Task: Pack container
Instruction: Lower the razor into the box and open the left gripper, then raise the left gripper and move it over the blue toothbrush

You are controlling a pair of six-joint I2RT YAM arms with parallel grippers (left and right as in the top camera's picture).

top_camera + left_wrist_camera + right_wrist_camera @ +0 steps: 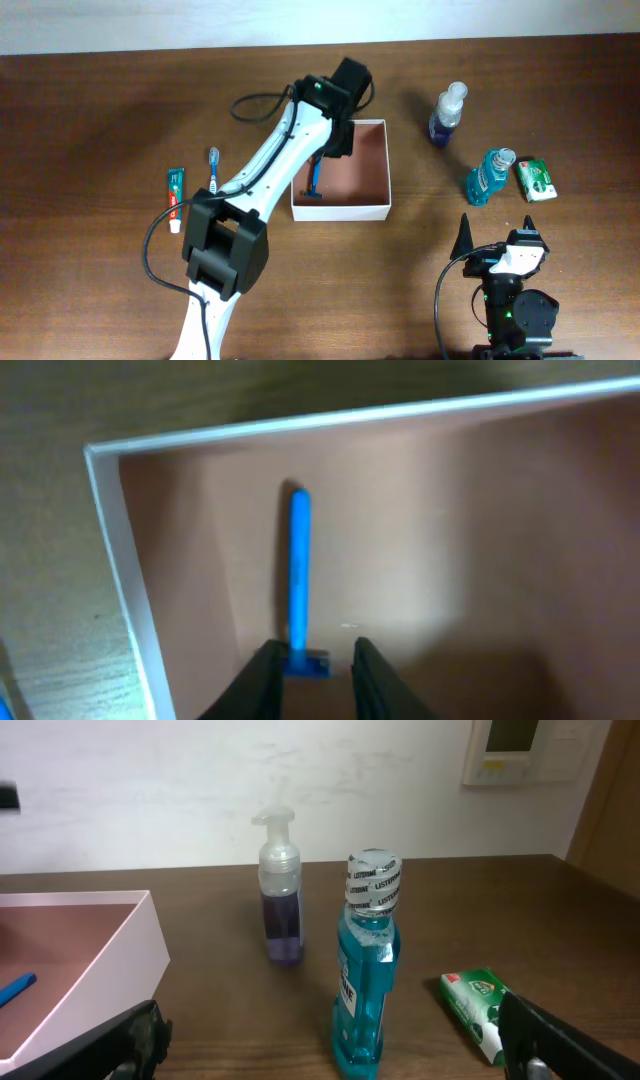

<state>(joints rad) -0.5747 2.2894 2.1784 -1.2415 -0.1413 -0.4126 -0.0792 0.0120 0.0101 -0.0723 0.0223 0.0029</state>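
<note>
So my left gripper (318, 670) is above the container (340, 211), over by its left wall, with the fingers (268, 665) a little apart and not clamped on anything. The blue razor (300, 560) is in the container, running alongside that left wall. One end of it sits on the floor below my fingertips, and in the left wrist view there's a sliver of gap on one side, so I'm not pinching it. The container itself is roughly mid-table (100, 120), a white-walled box with a pinkish-brown floor, and the razor is the only thing I can see in it. Everything else is outside. The toothbrush (213, 170) and the toothpaste tube (175, 198) lie side by side well off the container's left wall. The purple pump bottle (447, 115) stands off its far right corner. The blue mouthwash bottle (488, 178) is upright further out on the container's right side, with a small green pack (536, 180) just beyond it. My right gripper (497, 232) is parked well away from the container's near right corner, jaws spread wide with nothing in them. From its wrist cam I'm looking straight at the mouthwash, with the container's white wall off to one edge.
</note>
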